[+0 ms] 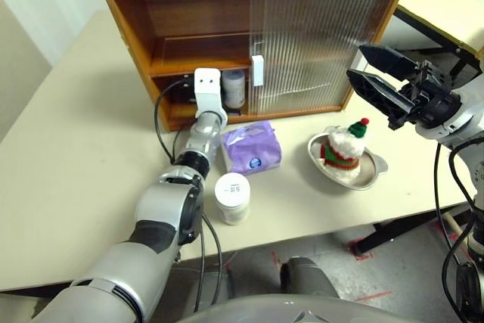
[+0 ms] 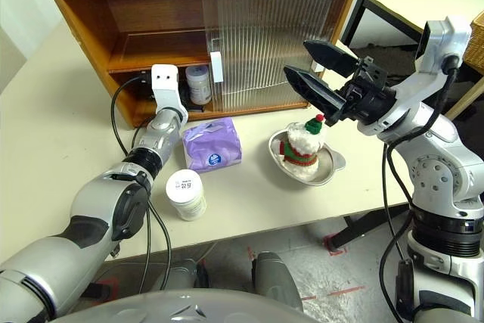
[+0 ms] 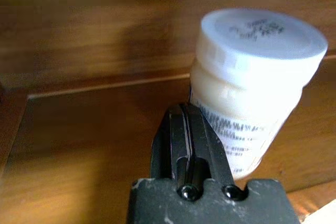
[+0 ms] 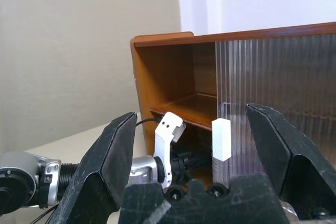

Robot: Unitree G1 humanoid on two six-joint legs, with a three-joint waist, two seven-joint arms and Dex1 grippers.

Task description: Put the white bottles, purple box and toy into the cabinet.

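Cabinet [image 1: 189,5]: left half open, ribbed sliding doors over the right half, white handle [image 1: 258,70] at the door edge.
Bottle inside [image 1: 234,88]: upright on the bottom level, cap up, just beside the door edge.
Left gripper [image 3: 190,145]: reaching level into the lower opening, fingers pressed together with nothing between them — the bottle stands just beside them.
Second bottle [image 1: 232,197]: upright on the table [image 1: 68,149], cap up, near the front edge.
Purple box [image 1: 251,149]: lying flat between cabinet and second bottle, long axis running roughly left-to-right, logo facing up.
Toy [image 1: 344,146]: sitting upright in a metal dish [image 1: 372,175], hat up.
Right gripper [image 1: 380,73]: raised right of the cabinet, fingers spread wide — holding nothing.
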